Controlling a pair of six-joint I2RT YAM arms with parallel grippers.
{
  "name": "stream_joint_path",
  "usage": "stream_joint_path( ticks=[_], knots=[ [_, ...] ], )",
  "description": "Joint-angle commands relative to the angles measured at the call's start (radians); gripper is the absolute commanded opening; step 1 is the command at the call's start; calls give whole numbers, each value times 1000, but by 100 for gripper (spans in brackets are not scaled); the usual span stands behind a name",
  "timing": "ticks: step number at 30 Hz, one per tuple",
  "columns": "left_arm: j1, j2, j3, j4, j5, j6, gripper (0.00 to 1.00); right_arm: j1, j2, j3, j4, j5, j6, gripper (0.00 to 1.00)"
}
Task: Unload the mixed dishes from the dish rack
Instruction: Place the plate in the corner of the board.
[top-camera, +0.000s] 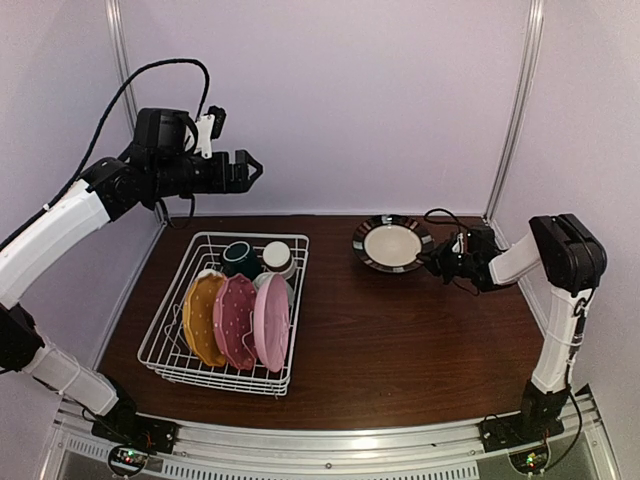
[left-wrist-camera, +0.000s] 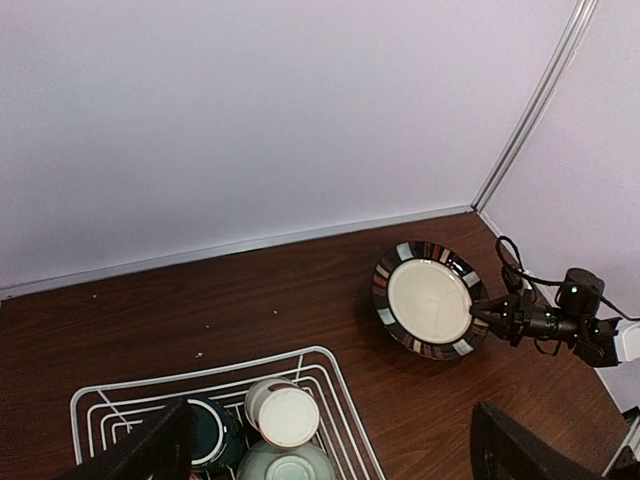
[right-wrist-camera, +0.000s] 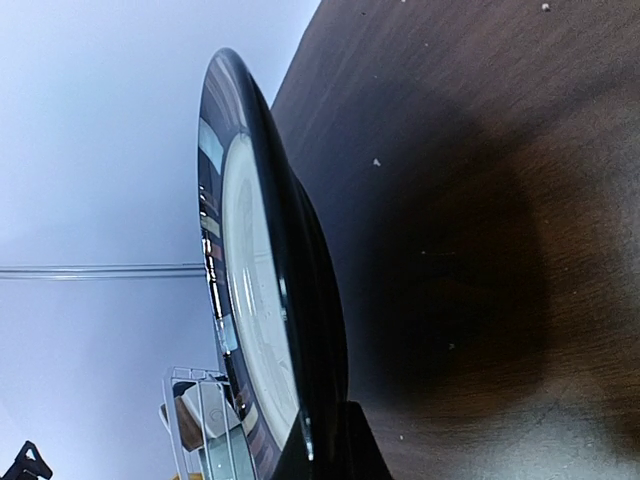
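Note:
The white wire dish rack (top-camera: 163, 332) stands on the left of the table. It holds a yellow dotted plate (top-camera: 203, 320), a red-pink dotted plate (top-camera: 236, 322) and a light pink plate (top-camera: 271, 322) on edge. Behind them sit a dark green cup (top-camera: 241, 258), a beige-brown cup (left-wrist-camera: 283, 412) and a pale green bowl (left-wrist-camera: 290, 464). My left gripper (top-camera: 252, 168) hangs open high above the rack's far end, holding nothing. My right gripper (top-camera: 437, 257) is shut on the right rim of the dark brown plate (top-camera: 391, 243), at the back right. I cannot tell whether that plate touches the table.
The pale back wall and a metal corner post (top-camera: 512, 110) stand close behind the dark brown plate. The right arm's cable (left-wrist-camera: 515, 262) loops beside the plate's rim. Bare dark wood (top-camera: 400, 340) lies between the rack and the right arm.

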Motion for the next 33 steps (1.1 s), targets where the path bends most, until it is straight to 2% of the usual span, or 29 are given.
stream_joint_path(
  ticks=[1,22,25,28,33],
  knots=[
    [5,-8,-10,-5,-28,27,97,-5,-8,67,152,-25,-4,0],
    [5,30,24,-31,-40,34,97,-7,52,56,100,-7,-35,5],
    [5,26,23,-35,-43,33,97,-9,52,60,76,-4,-43,8],
    [5,25,25,-41,-47,32,97,-12,53,59,65,-1,-45,18],
    [5,34,57,-80,-59,27,97,-16,38,66,-21,15,-93,25]
  ],
)
